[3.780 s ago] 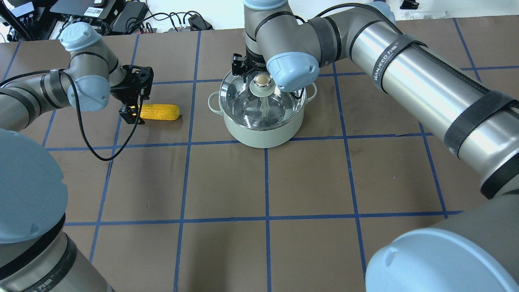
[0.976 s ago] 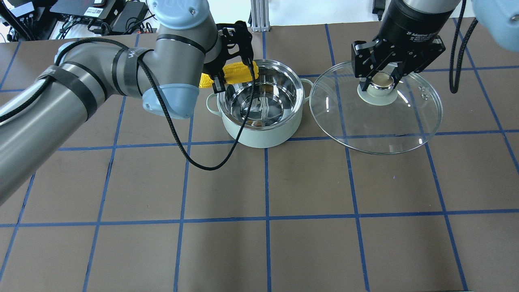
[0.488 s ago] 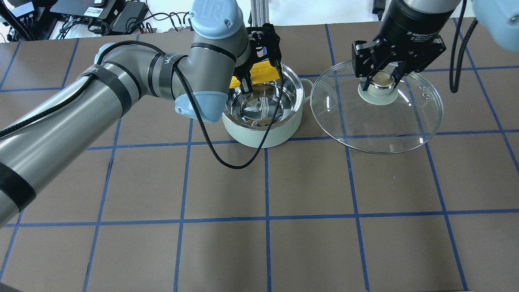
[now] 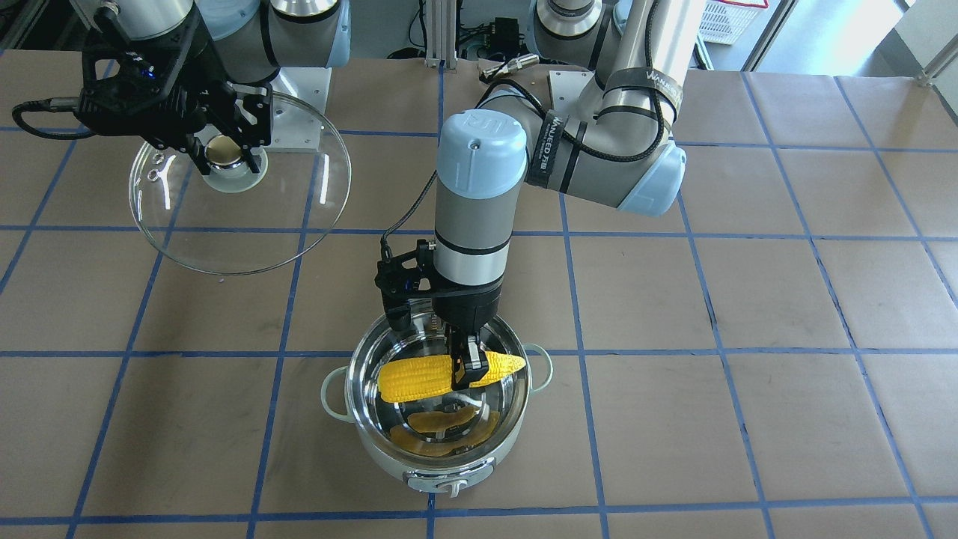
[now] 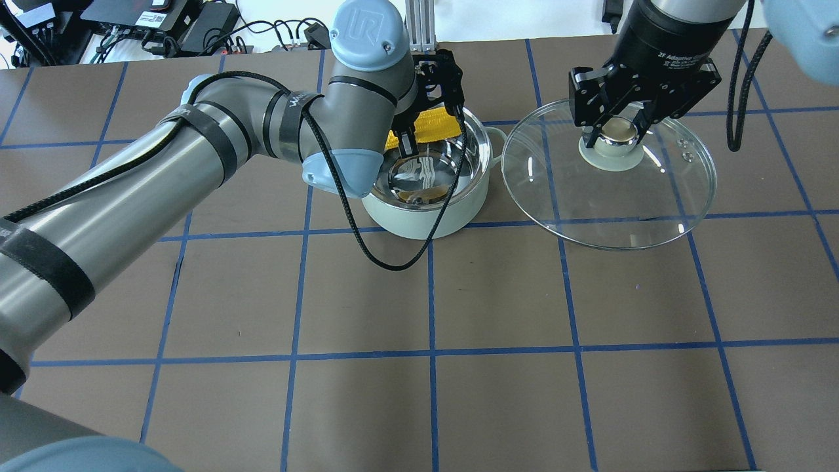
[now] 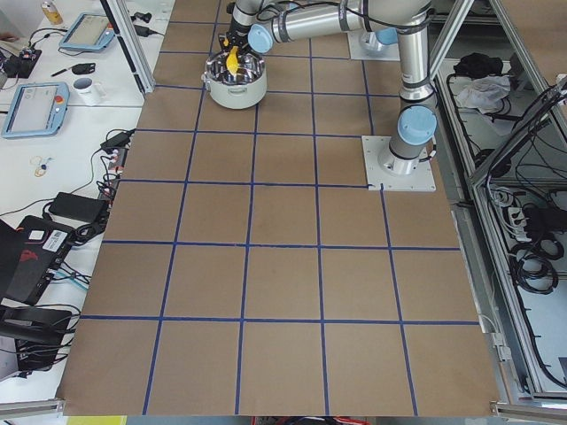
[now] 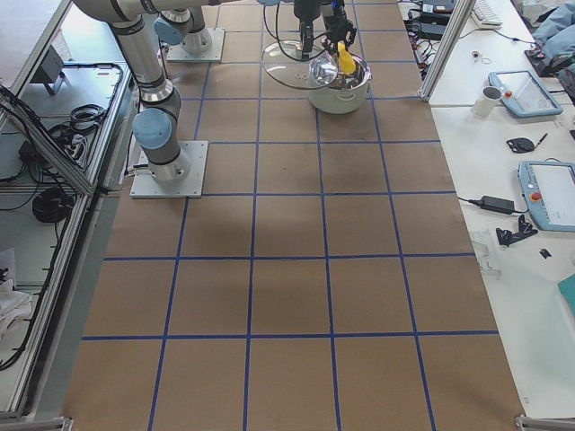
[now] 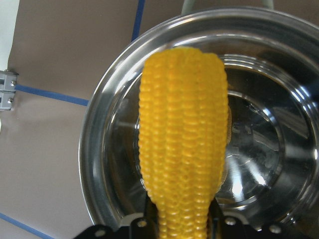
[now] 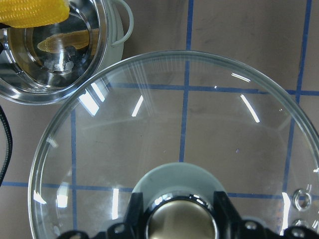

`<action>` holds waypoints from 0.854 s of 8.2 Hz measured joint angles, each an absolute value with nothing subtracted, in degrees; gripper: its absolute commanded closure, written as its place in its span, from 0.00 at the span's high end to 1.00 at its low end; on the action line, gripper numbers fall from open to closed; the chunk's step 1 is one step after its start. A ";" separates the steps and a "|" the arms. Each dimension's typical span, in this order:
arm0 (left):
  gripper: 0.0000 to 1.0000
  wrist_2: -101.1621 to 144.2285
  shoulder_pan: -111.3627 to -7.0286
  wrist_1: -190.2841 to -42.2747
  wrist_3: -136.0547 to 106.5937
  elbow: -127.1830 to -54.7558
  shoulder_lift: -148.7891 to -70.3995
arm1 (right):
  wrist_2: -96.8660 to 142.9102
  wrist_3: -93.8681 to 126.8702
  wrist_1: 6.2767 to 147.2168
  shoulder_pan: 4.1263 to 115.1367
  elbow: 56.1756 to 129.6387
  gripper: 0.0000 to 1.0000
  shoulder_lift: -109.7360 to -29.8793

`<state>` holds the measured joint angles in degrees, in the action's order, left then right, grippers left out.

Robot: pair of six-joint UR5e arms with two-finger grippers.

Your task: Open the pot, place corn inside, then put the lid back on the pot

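Observation:
The pale green pot [image 5: 419, 219] stands open at the far middle of the table, and also shows in the front view [image 4: 449, 479]. My left gripper [image 5: 429, 129] is shut on the yellow corn [image 5: 434, 123] and holds it level over the pot's mouth, at about rim height [image 4: 415, 376]. In the left wrist view the corn [image 8: 182, 139] hangs above the steel interior [image 8: 94, 149]. My right gripper [image 5: 616, 131] is shut on the knob of the glass lid [image 5: 609, 203]. It holds the lid in the air to the pot's right [image 4: 247, 217].
Brown table with a blue tape grid. Cables and electronics [image 5: 164, 19] lie along the far edge, with an aluminium post [image 5: 419, 19] behind the pot. My left arm's black cable [image 5: 387, 262] loops down in front of the pot.
The lid came off the pot and was carried right. My left gripper took the corn from the table and moved it right, from left of the pot to over its mouth.

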<state>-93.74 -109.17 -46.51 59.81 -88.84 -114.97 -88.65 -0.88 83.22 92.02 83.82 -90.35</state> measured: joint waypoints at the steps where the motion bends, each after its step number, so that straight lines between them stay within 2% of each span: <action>1: 0.00 -93.33 -109.17 -46.50 58.93 -88.81 -115.63 | -88.67 -0.88 83.15 92.02 83.83 0.17 -90.35; 2: 0.08 -91.89 -109.17 -46.50 57.83 -88.79 -116.22 | -88.68 -0.88 83.10 91.97 83.84 0.17 -90.35; 3: 0.57 -90.77 -109.17 -46.50 56.96 -88.77 -116.76 | -88.68 -0.88 83.07 91.96 83.84 0.17 -90.35; 5: 0.95 -90.05 -109.16 -46.49 56.46 -88.77 -117.18 | -88.72 -0.88 83.05 91.93 83.85 0.17 -90.35; 7: 1.00 -89.99 -109.16 -46.49 56.26 -88.77 -116.91 | -88.76 -0.94 82.99 91.87 83.85 0.17 -90.33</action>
<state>-89.99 -109.16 -46.49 56.26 -88.77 -116.91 -88.76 -0.94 82.99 91.87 83.85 -90.33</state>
